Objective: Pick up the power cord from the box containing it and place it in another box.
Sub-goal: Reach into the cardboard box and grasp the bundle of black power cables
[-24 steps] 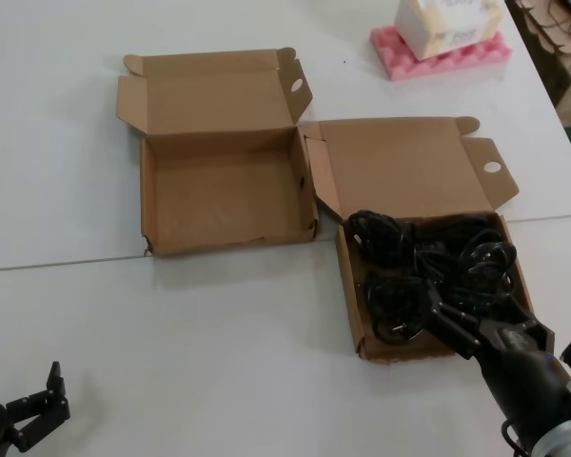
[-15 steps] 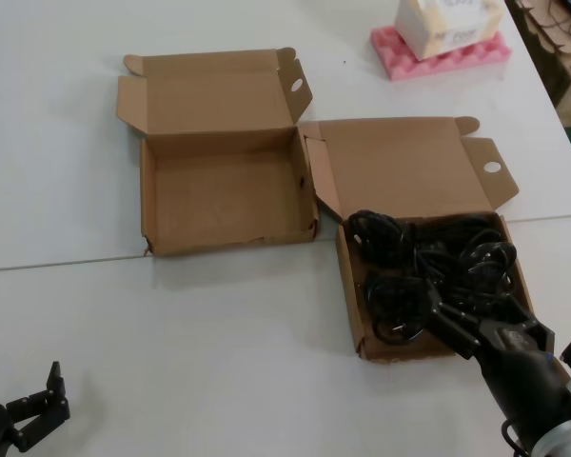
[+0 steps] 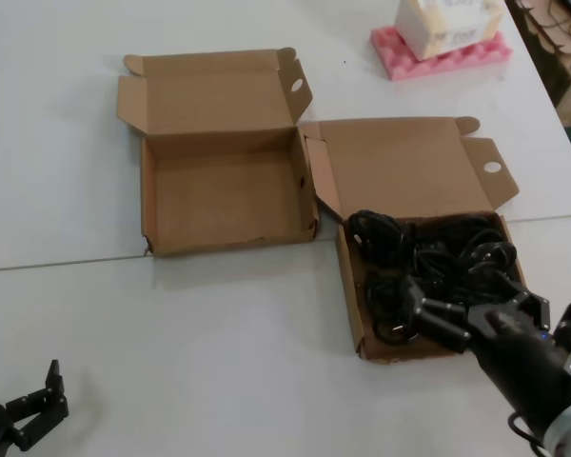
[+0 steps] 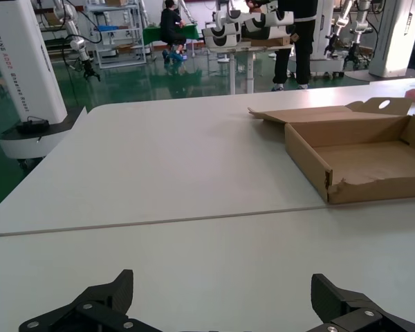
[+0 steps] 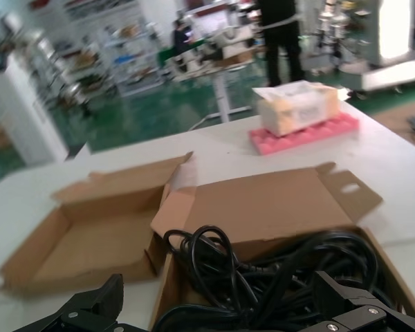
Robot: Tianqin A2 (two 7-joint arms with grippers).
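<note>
Cord [image 3: 428, 271] lying coiled in right box [image 3: 348, 290], directly ahead of our right gripper [image 3: 436, 319]; its jaws spread wide, gripping nothing. Empty box [image 3: 150, 205] sitting beyond, to jaws' left. Left gripper [image 3: 36, 405] parked near table [image 3: 219, 324] edge, jaws released.

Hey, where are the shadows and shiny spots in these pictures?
Head view: a soft shadow lies on the table along the empty box's front wall. Left wrist view: the green floor shines with reflections. Right wrist view: no hard shadow beside the power cord.
</note>
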